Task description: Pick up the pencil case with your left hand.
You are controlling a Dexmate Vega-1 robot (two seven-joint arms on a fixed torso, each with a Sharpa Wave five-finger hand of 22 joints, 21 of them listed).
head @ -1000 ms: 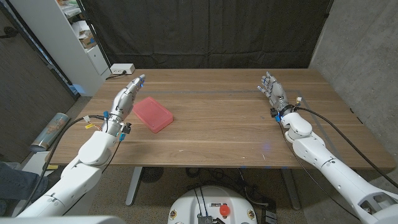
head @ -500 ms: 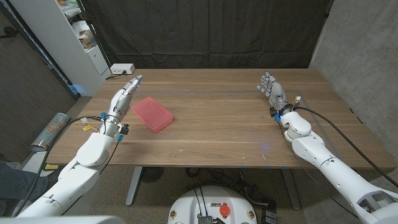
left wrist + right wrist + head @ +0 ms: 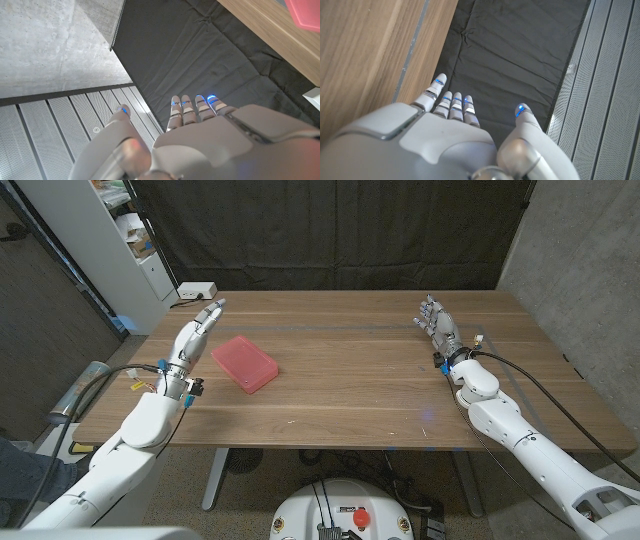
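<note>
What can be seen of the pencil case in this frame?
The pencil case is a flat, pinkish-red rectangle with rounded corners, plastic-looking and closed as far as the head view shows. It lies flat on the wooden table, turned at an angle to the edges, on the robot's left side. Nothing touches it: the left hand is just beside it, fingers extended. A corner of it shows in the left wrist view.
</note>
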